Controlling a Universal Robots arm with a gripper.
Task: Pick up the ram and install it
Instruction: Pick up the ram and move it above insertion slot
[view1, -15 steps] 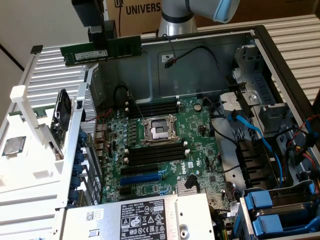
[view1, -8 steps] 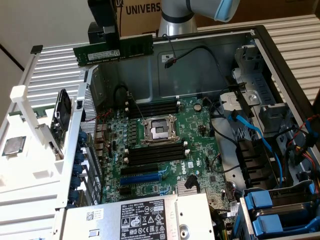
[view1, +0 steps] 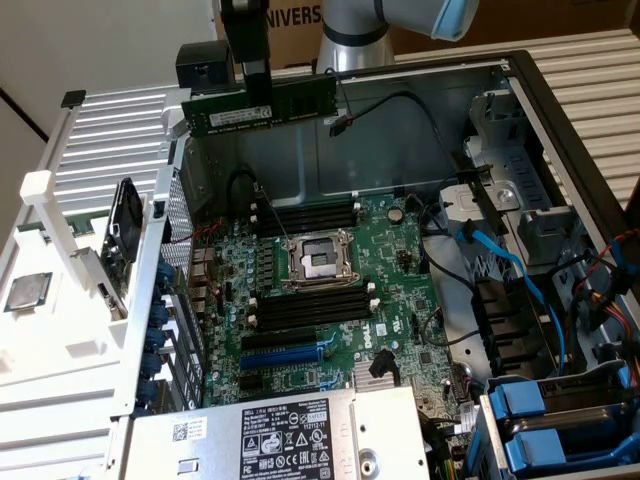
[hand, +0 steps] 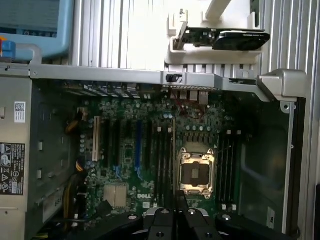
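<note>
Holding the ram (view1: 262, 106) edge-down, the gripper (view1: 257, 95) had its fingers clamped on the stick near its middle, high over the open computer case (view1: 560, 120) and close to its back wall. Picking up was done, then; seating looked wholly undone, since the stick hung well clear of the motherboard (view1: 330, 300). In the wrist view the ram showed only as a long thin strip running up from the fingertips, I think, just left of the empty processor socket (hand: 196, 171).

Both banks of black memory slots (view1: 310, 215), one on each side of the socket, appeared empty. Room above them was open, though not generous: a black cable (view1: 400, 100) looped across the back wall near the stick's end, and blue and black cables (view1: 500, 270) crowded the exterior view's right. The case's sheet-metal rim (hand: 150, 76) bounded the approach, while a loose processor chip (view1: 27, 291) lay outside on the white fixture (view1: 60, 360).
</note>
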